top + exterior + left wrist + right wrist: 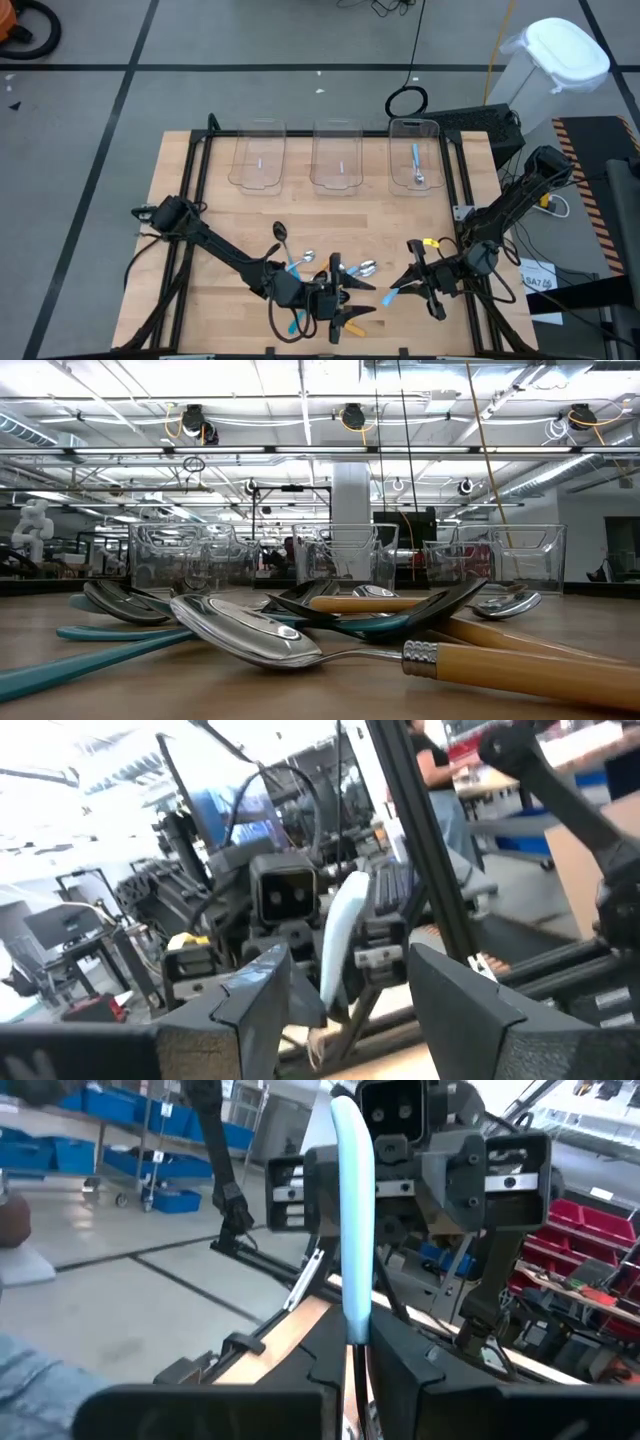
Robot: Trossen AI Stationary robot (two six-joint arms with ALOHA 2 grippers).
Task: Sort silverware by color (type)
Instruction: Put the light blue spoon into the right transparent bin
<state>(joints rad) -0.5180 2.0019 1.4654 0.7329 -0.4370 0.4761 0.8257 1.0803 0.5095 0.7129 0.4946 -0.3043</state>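
A white label with printed writing is visible right of the table in the high view.

High view: three clear bins point(337, 158) along the table's point(210, 215) far edge; the right-hand one holds one light-blue spoon point(416, 163). Spoon pile point(320, 264) sits near the front edge. Left gripper point(352, 300) hovers over the pile, fingers spread, nothing held. Right gripper point(403, 288), right of the pile, is clamped on a light-blue-handled spoon point(390, 297).

Low view: pile close up, silver bowl on an orange handle point(520, 670), teal handles, black bowls; bins behind.

Right wrist view: fingers point(400, 1370) pinch the light-blue handle point(353, 1210) upright; the other arm faces it.
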